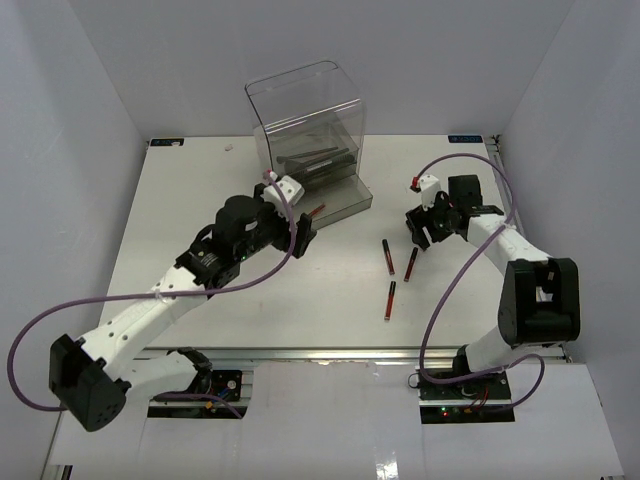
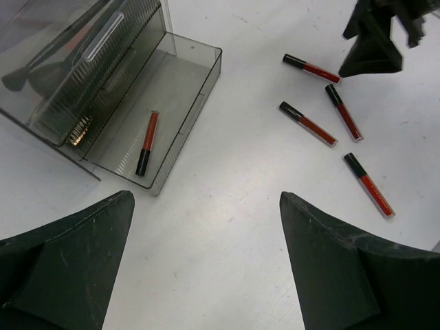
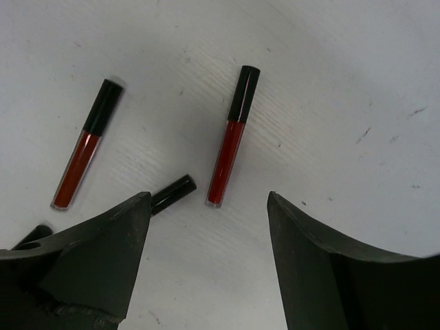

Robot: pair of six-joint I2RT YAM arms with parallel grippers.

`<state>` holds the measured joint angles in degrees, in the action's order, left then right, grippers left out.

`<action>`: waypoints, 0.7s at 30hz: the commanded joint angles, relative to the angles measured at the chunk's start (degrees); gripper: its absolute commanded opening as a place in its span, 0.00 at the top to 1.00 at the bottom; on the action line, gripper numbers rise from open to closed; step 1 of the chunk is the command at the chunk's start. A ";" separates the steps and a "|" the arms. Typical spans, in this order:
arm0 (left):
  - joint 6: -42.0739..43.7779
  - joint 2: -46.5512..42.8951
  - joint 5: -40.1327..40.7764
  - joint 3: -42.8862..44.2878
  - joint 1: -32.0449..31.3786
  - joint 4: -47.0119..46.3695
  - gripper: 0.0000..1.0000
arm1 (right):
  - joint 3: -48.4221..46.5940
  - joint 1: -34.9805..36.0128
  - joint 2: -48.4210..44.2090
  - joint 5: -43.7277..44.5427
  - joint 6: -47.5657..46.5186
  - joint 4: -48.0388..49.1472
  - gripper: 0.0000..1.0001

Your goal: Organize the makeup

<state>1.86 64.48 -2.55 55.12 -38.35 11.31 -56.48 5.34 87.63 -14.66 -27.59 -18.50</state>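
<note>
Slim red-and-black lip-gloss tubes (image 2: 368, 184) loose on white table (image 1: 170, 190), nearest me; I judge them light, rigid, glossy, prone to roll; I'd pinch mid-barrel, across width; right gripper (image 3: 206, 199) hovers over one, jaws spread, empty; left gripper (image 2: 206, 196) spread too; farther, one tube (image 2: 146, 143) lies in smoky acrylic tray (image 2: 180, 75); tall clear drawer box (image 1: 300, 100) behind.

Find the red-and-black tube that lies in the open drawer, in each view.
Top external: tube near the centre, in the drawer.
Left wrist: left of centre, in the drawer.
Right wrist: not in it.
Shared landmark: the drawer, in those two views only.
</note>
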 commanded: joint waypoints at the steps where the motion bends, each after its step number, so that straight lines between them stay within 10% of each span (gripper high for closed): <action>1: -3.53 -7.80 0.12 -8.32 0.37 -1.64 0.02 | -6.26 1.39 6.03 4.09 -0.71 -2.04 0.34; 21: -3.97 -11.83 -2.19 -9.51 0.38 -1.59 0.02 | -15.90 2.39 20.97 5.65 -0.01 -5.49 0.61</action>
<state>-1.54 53.43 -3.58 45.35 -38.30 10.36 -70.03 7.49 107.69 -9.12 -27.46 -23.02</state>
